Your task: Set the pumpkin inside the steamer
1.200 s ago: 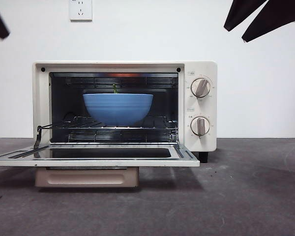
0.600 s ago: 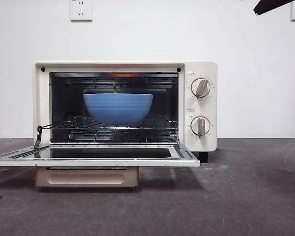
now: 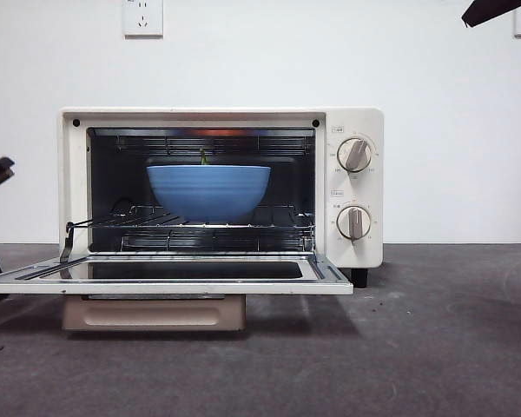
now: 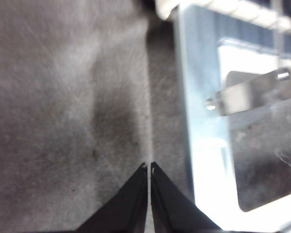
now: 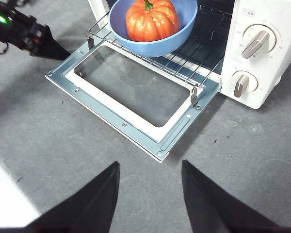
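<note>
So the glossy orange ribbed pumpkin (image 5: 152,21) sits in a blue ribbed bowl (image 3: 208,191) on the wire rack inside the cream-white boxy steamer (image 3: 221,187), door down. Left gripper (image 4: 149,167) pinched together beside the door edge; right gripper (image 5: 150,170) spread apart, empty.

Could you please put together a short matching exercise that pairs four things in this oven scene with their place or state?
Things:
1. pumpkin
2. blue bowl
3. steamer door
4. left hand

Places or states:
A. folded down flat, open
B. shut, beside the edge of the door
C. on the wire rack inside the steamer
D. inside the bowl

Pairs: 1-D, 2-C, 3-A, 4-B
</note>
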